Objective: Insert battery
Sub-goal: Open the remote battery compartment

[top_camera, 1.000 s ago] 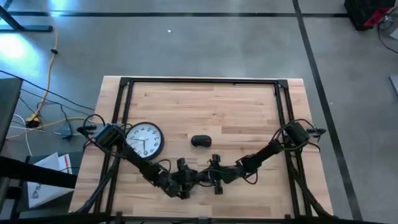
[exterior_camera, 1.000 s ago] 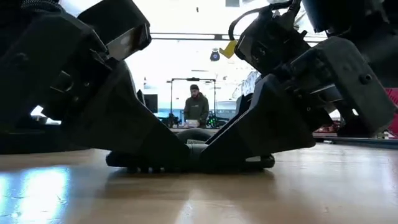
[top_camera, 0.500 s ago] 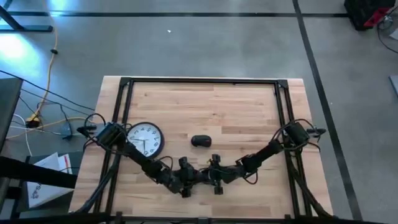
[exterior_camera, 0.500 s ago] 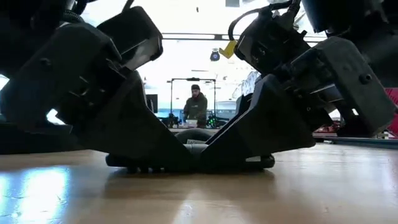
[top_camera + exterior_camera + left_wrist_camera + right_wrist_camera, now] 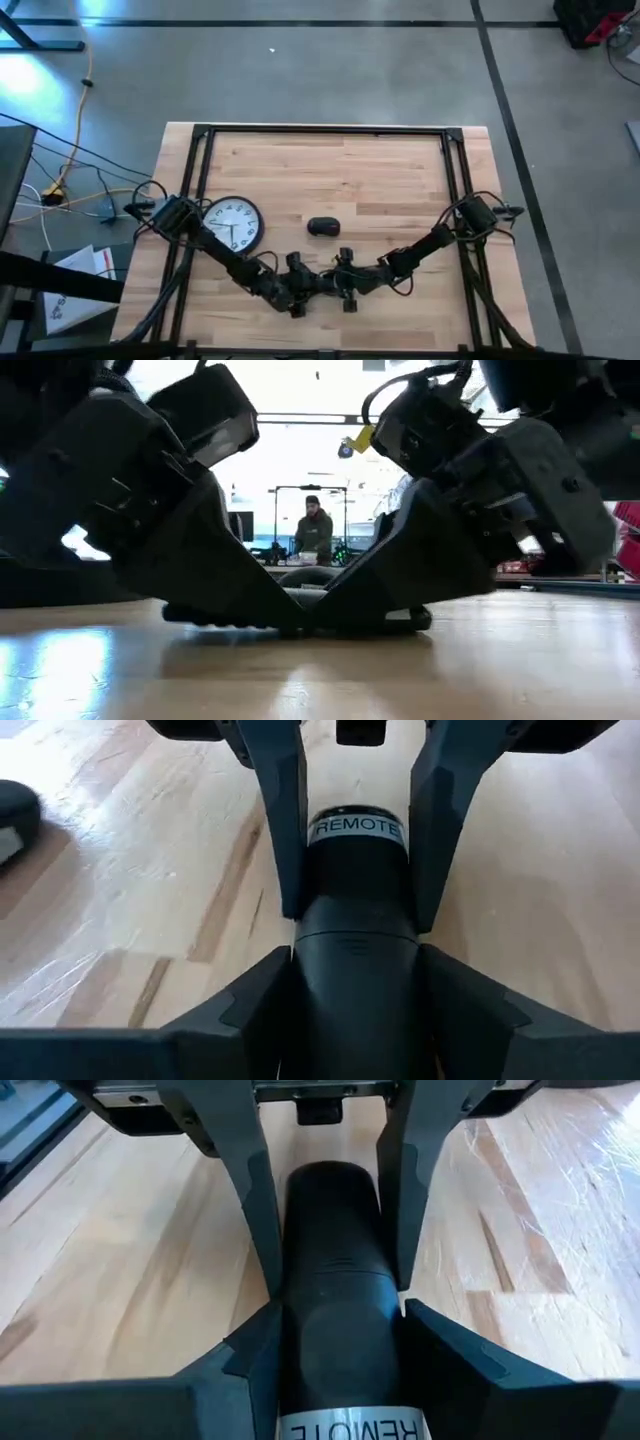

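Observation:
A black remote [image 5: 322, 284] with a white "REMOTE" label [image 5: 357, 828] lies low on the wooden table, near its front edge at the middle. Both grippers are shut on it, one at each end. My left gripper [image 5: 300, 285] comes in from the left and has the unlabelled end. My right gripper [image 5: 345, 283] comes in from the right and has the labelled end. In the low view the two grippers [image 5: 210, 575] [image 5: 400, 575] slant down to meet over the remote [image 5: 300, 618]. No battery shows in any view. My left gripper pinches the remote's two long sides between its fingers [image 5: 262, 1010] at the unlabelled end [image 5: 355, 945]. It slants down from the table's left, its fingers running along the remote. The remote lies about level at the table top. My right gripper pinches the two long sides between its fingers [image 5: 252, 1360] at the labelled end [image 5: 340, 1325]. It slants down from the table's right, its fingers running along the remote and facing my left gripper's [image 5: 325, 1230].
A round white wall clock [image 5: 233, 222] lies face up at the left, beside my left arm. A small black rounded object [image 5: 322, 227] sits at mid-table, just beyond the grippers. Bare wood stretches toward the far edge. A person stands far off in the room [image 5: 314, 532].
My left gripper has shifted a little toward the table's right, toward my right gripper, and tipped slightly. Both grippers stay shut on the remote, which stays low on the table.

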Robot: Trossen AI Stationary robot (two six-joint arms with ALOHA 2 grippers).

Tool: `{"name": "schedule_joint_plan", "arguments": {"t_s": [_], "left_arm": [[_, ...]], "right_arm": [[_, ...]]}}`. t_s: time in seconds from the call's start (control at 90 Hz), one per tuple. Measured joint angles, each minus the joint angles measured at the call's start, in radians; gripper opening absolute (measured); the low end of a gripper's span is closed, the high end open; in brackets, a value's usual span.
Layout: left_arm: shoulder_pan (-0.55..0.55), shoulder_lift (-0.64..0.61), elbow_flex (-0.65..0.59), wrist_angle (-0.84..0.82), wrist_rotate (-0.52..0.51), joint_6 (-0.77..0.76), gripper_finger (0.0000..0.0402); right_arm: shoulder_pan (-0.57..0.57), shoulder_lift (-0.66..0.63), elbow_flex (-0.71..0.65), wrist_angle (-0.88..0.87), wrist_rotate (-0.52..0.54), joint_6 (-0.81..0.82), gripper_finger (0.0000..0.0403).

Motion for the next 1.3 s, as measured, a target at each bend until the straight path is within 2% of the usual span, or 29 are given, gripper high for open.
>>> {"name": "schedule_joint_plan", "arguments": {"t_s": [0.289, 0.511, 0.889, 1.3], "left_arm": [[-0.013, -0.009, -0.002, -0.040, 0.011, -0.026, 0.0176], [-0.001, -0.008, -0.007, 0.046, 0.003, 0.034, 0.0178], [-0.002, -0.007, -0.008, 0.072, -0.013, 0.045, 0.0232], [0.000, -0.007, -0.006, 0.103, -0.031, 0.064, 0.0229]], "right_arm": [[0.001, 0.000, -0.001, 0.003, 0.001, 0.006, 0.0149], [0.002, -0.001, -0.003, 0.004, 0.007, 0.005, 0.0149], [0.003, -0.002, -0.006, -0.006, 0.007, 0.007, 0.0149], [0.003, -0.002, -0.006, -0.008, 0.006, 0.005, 0.0149]]}}
